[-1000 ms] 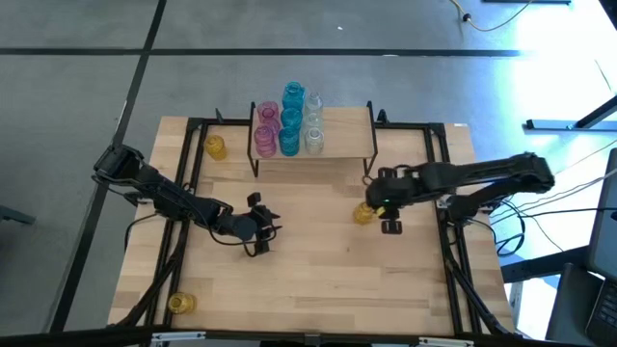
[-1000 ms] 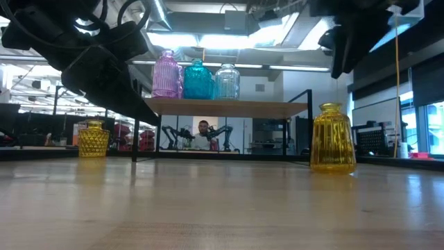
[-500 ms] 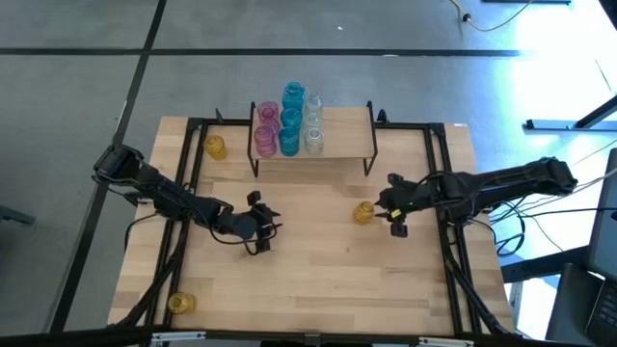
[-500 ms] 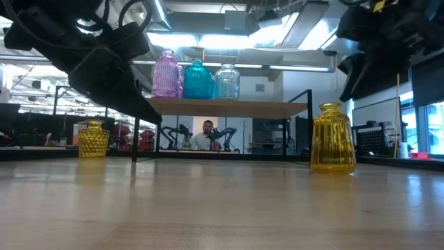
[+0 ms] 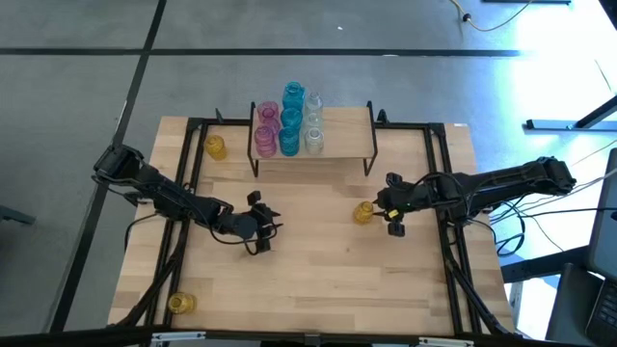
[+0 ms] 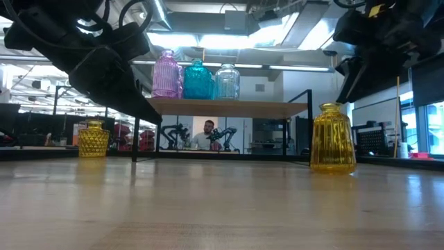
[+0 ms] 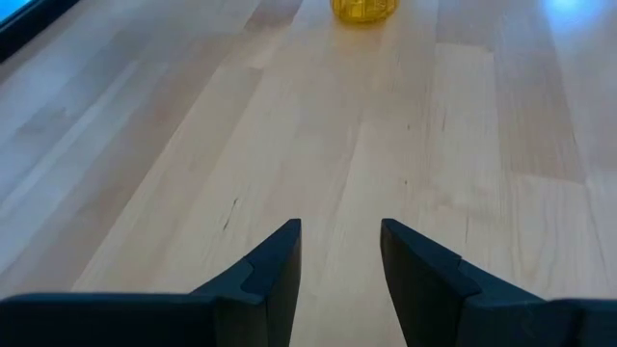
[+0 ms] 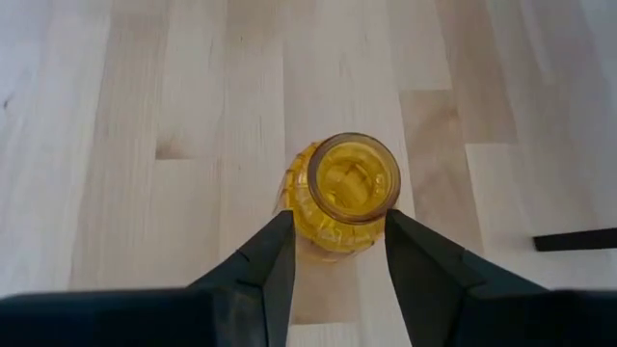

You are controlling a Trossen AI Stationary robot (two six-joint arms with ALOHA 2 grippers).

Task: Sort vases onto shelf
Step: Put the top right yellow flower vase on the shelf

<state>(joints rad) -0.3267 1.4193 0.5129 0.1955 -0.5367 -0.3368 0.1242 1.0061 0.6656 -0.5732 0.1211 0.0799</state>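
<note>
Seemingly untouched, yellow vase point(image 8: 339, 196) stands upright just beyond right fingertips point(image 8: 273, 253), away from table edges.

High cam: overhead, straight down, far enough to take in the whole table point(image 5: 318, 280), both arms and the floor around it.

Low cam: at tabletop height, looking level across the boards to the shelf point(image 6: 229, 107) and the room behind.

Left wrist cam: looks forward past its own two fingers point(image 7: 280, 265), close to the wood, aimed across the bare table.

Right wrist cam: points nearly straight down from just above, into the mouth of a yellow vase point(image 8: 345, 193).

Overlap — that vase also shows in the high view point(image 5: 362, 213) and the low view point(image 6: 334, 139).
</note>
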